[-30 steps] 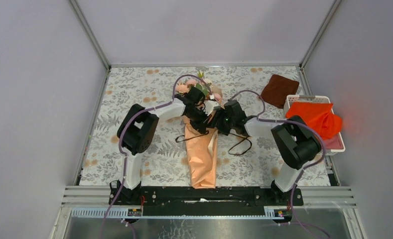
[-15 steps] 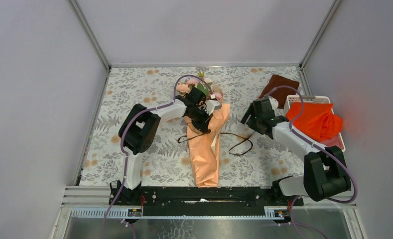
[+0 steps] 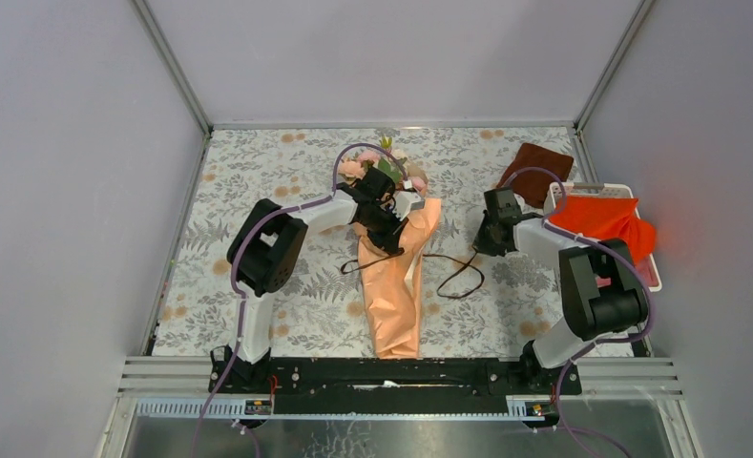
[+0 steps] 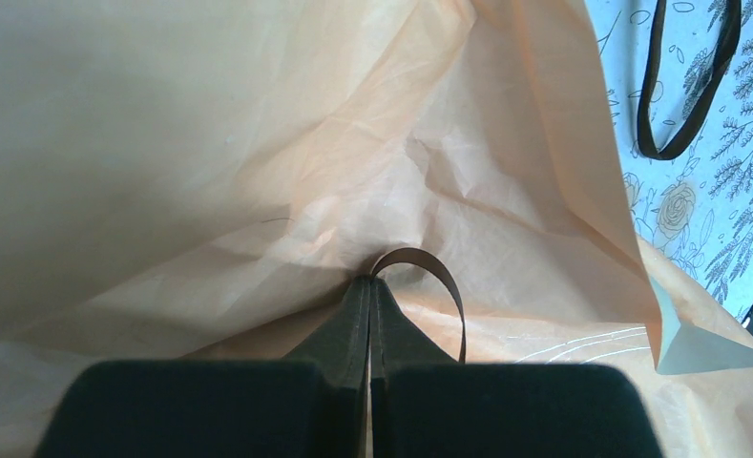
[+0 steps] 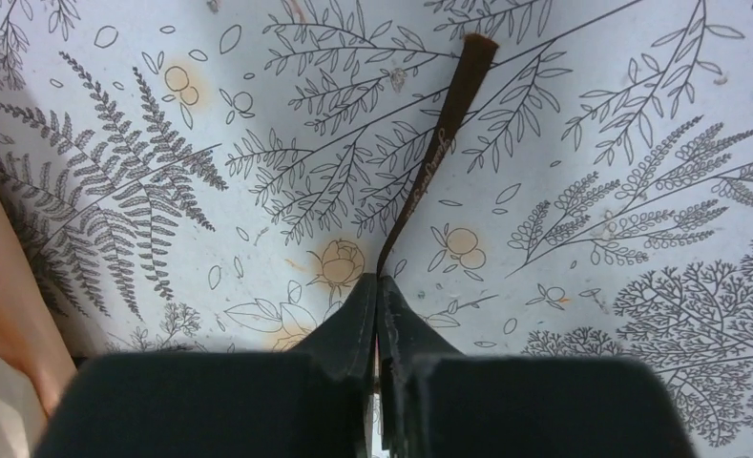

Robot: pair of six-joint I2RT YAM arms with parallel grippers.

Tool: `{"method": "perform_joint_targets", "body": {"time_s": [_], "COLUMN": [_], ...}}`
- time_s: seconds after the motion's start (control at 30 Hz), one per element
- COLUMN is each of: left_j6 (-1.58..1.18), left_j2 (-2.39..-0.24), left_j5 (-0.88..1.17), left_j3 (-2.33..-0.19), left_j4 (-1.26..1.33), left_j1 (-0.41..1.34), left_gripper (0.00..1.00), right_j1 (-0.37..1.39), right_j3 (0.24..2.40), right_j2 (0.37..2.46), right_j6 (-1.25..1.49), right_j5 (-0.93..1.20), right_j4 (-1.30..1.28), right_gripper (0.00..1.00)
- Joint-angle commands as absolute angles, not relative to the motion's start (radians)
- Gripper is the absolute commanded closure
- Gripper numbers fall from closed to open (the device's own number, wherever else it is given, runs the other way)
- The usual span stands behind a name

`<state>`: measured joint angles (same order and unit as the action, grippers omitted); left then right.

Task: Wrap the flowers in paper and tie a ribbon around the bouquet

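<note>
The bouquet lies mid-table: pink and cream flowers [image 3: 365,159] at the far end, wrapped in a long cone of peach paper [image 3: 396,301]. My left gripper [image 3: 391,240] rests on the cone's upper part. In the left wrist view the left gripper [image 4: 369,280] is shut on the thin dark brown ribbon [image 4: 446,286], which arches over crumpled paper [image 4: 258,143]. The ribbon [image 3: 446,256] trails right across the table in a loose loop. My right gripper [image 3: 482,245] is down at the table, right of the bouquet. In the right wrist view the right gripper [image 5: 379,279] is shut on the ribbon [image 5: 439,143] near its free end.
A dark brown folded cloth [image 3: 534,172] lies at the back right. A white basket [image 3: 642,279] holding a bright orange cloth [image 3: 606,221] stands against the right wall. Cage posts and walls surround the floral tablecloth [image 3: 258,172].
My right gripper left the bouquet, swung out to the right, came down and shut on the ribbon's end. The paper's upper right flap sprang outward. The left gripper stayed put.
</note>
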<state>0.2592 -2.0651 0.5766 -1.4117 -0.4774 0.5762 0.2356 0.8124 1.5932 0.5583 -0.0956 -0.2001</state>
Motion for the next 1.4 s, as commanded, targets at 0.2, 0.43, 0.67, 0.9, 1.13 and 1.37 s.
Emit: {"method": "perform_joint_targets", "body": {"time_s": [0.2,0.43,0.67,0.9,1.13,1.37], "left_j6": [0.268,0.237,0.19,0.184,0.297,0.522], "left_j2": [-2.035,-2.043,-2.025,-1.962,-1.769,-1.633], "left_j5": [0.54,0.59,0.664,0.69,0.62,0.605], "left_j3": [-1.436,-1.456,-1.444,-1.424,-1.354,-1.367], "left_j4": [-0.437,-0.435,-0.413,-0.427,-0.528,-0.733], "left_j1": [0.578,0.557,0.513,0.486,0.477,0.557], "left_gripper": [1.0,1.0,1.0,1.0,1.0,1.0], "right_j1": [0.305,0.521,0.585,0.617,0.579,0.535], "right_j3": [0.892,0.781,0.594,0.586,0.644,0.794], "right_j2": [1.313,1.18,1.38,1.574,1.694,1.854], "right_j6": [0.396,0.549,0.758,0.762,0.773,0.788], "right_j5": [0.182,0.37,0.357,0.264,0.222,0.346], "right_j4": [-0.17,0.323,0.777,0.822,0.742,0.731], "right_gripper": [1.0,1.0,1.0,1.0,1.0,1.0]}}
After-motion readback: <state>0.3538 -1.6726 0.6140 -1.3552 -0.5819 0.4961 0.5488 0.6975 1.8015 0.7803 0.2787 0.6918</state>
